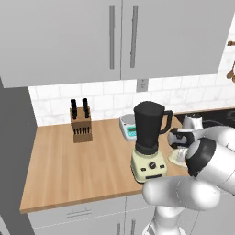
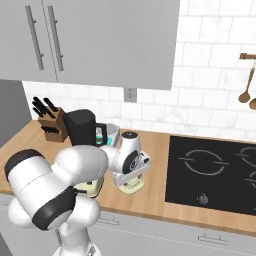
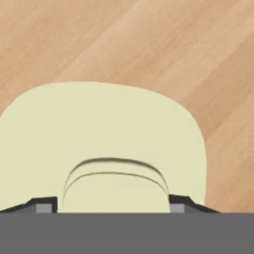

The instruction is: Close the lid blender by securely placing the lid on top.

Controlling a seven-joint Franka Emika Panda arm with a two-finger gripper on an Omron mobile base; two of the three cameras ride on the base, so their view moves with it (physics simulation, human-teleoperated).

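Two dark fingers [image 3: 44, 206] sit either side of the lid [image 3: 99, 144]'s knob on the wooden surface [image 3: 163, 44], grip unclear, so we should pinch squarely before lifting toward the blender [image 1: 148, 140] alongside.

You had a blender [image 1: 149, 140] with a black jar and cream base, and a pale cream lid [image 3: 104, 144]. The counter [image 1: 69, 165] was light wood with grain, the backsplash [image 2: 210, 90] white tile, the cooktop [image 2: 215, 175] black.
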